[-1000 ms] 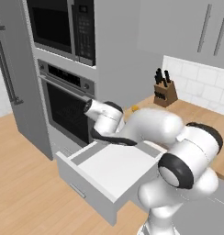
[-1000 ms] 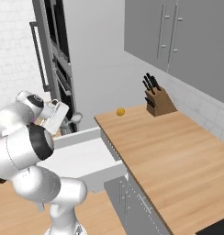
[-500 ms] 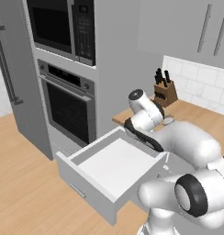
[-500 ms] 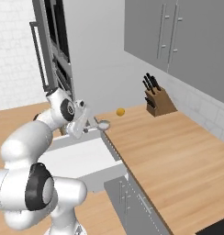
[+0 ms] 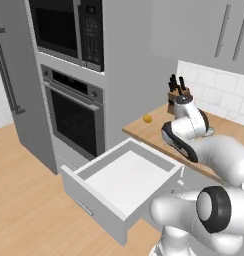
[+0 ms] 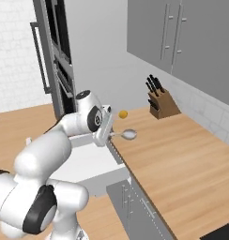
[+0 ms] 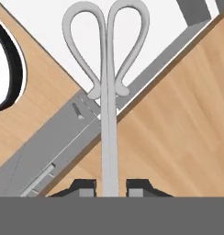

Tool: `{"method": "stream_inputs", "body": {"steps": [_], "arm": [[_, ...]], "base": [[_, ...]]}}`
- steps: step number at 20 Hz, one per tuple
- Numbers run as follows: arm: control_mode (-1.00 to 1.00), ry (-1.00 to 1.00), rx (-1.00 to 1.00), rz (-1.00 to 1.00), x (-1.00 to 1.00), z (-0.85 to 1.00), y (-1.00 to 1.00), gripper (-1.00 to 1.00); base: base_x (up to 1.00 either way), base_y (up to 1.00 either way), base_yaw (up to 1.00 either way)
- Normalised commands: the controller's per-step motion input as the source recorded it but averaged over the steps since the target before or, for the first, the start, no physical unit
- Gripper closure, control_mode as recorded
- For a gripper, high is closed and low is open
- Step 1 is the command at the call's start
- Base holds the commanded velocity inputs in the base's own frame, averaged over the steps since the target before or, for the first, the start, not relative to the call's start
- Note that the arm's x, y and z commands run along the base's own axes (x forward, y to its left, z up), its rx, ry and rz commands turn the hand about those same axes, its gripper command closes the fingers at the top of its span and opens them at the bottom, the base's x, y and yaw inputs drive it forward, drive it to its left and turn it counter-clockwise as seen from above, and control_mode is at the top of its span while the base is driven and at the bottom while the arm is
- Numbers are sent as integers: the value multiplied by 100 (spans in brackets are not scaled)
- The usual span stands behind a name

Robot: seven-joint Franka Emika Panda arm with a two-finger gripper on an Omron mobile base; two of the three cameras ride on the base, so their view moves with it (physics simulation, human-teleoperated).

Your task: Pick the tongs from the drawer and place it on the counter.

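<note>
The claw (image 7: 111, 188) is clamped on the tongs (image 7: 107, 87), pinching the slim shaft between its two dark tips, and carries them in the air at the near edge of the table (image 6: 182, 154), beside the open drawer (image 5: 119, 187). In the hand view the loop handles reach out past the table's edge, over the drawer's white floor, while the right base view shows a spoon-like tip (image 6: 129, 134) well above the wood. The main risk is letting go here: with so much of the tongs overhanging the edge, they would likely tip back into the drawer or slide to the floor. The thin metal shaft could also twist in so narrow a pinch. Farther in, the tan wood is broad and flat; a small orange fruit (image 6: 122, 114) and a knife block (image 6: 161, 101) stand toward the wall, well apart from the tongs.
</note>
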Motion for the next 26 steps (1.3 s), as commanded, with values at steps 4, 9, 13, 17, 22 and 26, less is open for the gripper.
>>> {"method": "stream_inputs", "body": {"steps": [4,9,13,17,22,26], "arm": [[-100,13,9,-3,19,0,-100,100],[-100,3,12,0,6,-5,-100,100],[-100,0,19,0,1,-38,-91,100],[-100,0,16,0,15,-49,-73,100],[-100,0,12,0,18,-54,-51,100],[-100,0,7,0,16,-67,-17,100]], "base": [[0,0,0],[0,0,0],[0,0,0],[0,0,0],[0,0,0],[0,0,0]]}}
